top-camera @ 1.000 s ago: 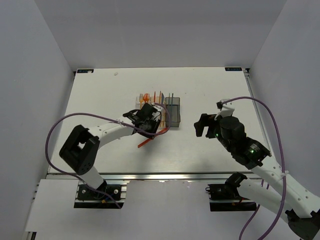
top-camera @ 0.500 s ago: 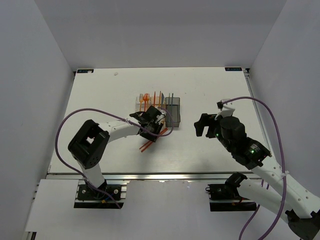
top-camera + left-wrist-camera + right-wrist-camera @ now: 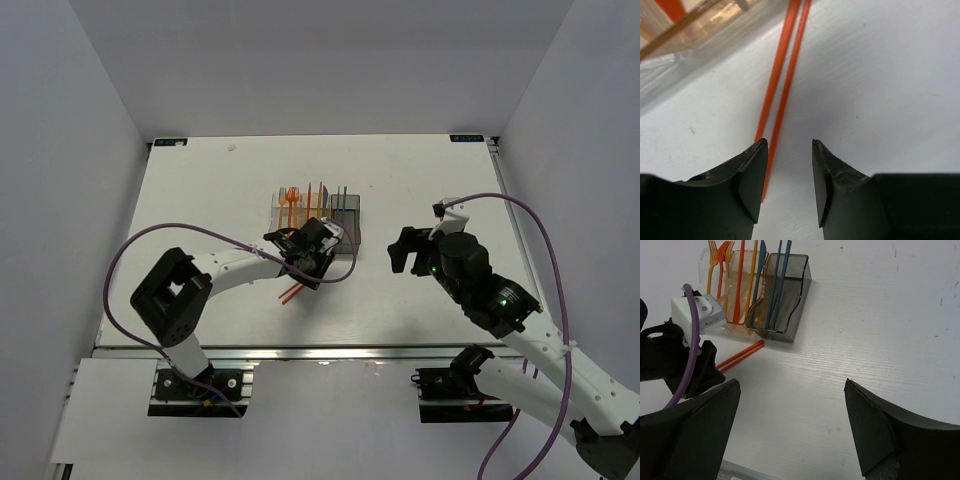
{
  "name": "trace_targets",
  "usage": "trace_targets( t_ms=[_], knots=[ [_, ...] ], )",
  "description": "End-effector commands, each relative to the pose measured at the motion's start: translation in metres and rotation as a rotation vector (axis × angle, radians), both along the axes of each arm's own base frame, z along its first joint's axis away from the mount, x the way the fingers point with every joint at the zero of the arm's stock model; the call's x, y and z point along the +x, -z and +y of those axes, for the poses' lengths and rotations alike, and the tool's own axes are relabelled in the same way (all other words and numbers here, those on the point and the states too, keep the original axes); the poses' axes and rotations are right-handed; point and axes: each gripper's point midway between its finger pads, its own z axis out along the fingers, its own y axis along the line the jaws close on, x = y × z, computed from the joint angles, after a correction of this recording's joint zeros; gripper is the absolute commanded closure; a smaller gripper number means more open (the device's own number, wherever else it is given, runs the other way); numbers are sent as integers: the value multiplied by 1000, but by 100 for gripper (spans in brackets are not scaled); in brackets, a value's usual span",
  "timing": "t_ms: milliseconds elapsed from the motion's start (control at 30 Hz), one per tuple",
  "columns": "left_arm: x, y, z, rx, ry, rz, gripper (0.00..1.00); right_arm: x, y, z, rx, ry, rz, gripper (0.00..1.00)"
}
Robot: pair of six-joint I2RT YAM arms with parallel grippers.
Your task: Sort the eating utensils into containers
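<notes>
The left claw (image 3: 788,150) has shifted rightward above the two orange sticks (image 3: 785,92).

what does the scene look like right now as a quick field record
loose: two orange sticks, side by side on the table before the bins
left fingers: open, empty, low by the sticks
right fingers: open, empty, away from the bins
clear bin: orange forks
tan bin: orange pieces
dark bin: two blue sticks

two thin orange utensils (image 3: 740,356) lying flat just before bin row (image 3: 799,287); others (image 3: 774,285) upright inside bins
</notes>
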Motion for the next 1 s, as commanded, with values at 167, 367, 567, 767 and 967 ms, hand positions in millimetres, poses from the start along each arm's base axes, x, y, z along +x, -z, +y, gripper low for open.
trace_targets(
  t_ms=[167,367,567,767,967],
  knots=[
    [-3,-7,2,-3,-11,-23,50,3,-8,2,18,-3,-34,11],
    [-5,11,7,37,-15,5,50,2,-8,-1,16,3,-35,11],
    [-6,16,4,27,-14,13,53,1,-9,-2,15,5,-36,11],
    [-7,11,4,20,-13,10,54,2,-8,-1,16,5,-34,11],
    [-21,31,6,41,-1,91,56,1,-9,-2,17,9,-37,11]
  ],
)
